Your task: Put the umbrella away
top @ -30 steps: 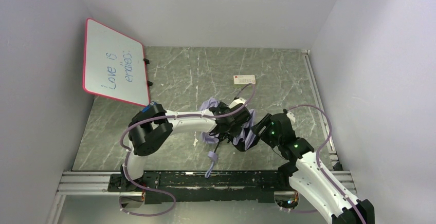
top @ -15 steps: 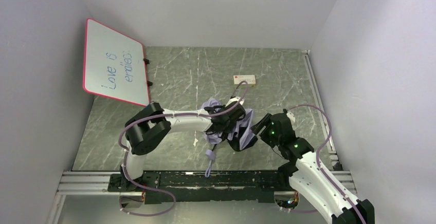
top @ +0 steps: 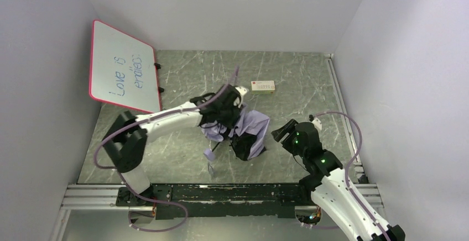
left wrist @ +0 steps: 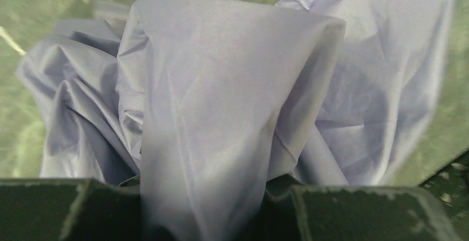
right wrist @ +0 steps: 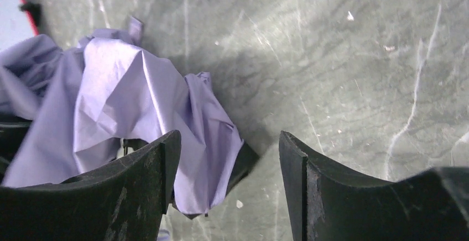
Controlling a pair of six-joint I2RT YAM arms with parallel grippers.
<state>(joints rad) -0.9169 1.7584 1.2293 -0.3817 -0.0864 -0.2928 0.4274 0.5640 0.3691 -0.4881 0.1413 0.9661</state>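
The umbrella (top: 251, 127) lies crumpled mid-table, pale lavender fabric over dark ribs, its wrist loop (top: 209, 154) trailing toward the near edge. My left gripper (top: 228, 115) sits at the bundle's far left side. In the left wrist view a thick fold of the umbrella (left wrist: 221, 86) runs down between the two fingers, so my left gripper (left wrist: 204, 210) is shut on it. To the right of the bundle my right gripper (top: 280, 133) stands open. In its wrist view the umbrella (right wrist: 138, 97) lies ahead and left, and my right gripper (right wrist: 229, 186) holds nothing.
A red-framed whiteboard (top: 123, 67) leans against the left wall. A small white box (top: 262, 86) lies behind the umbrella. The mounting rail (top: 221, 194) runs along the near edge. White walls close in the table on three sides.
My left gripper has shut on the umbrella fabric and moved up and slightly back. The right gripper has hardly moved.
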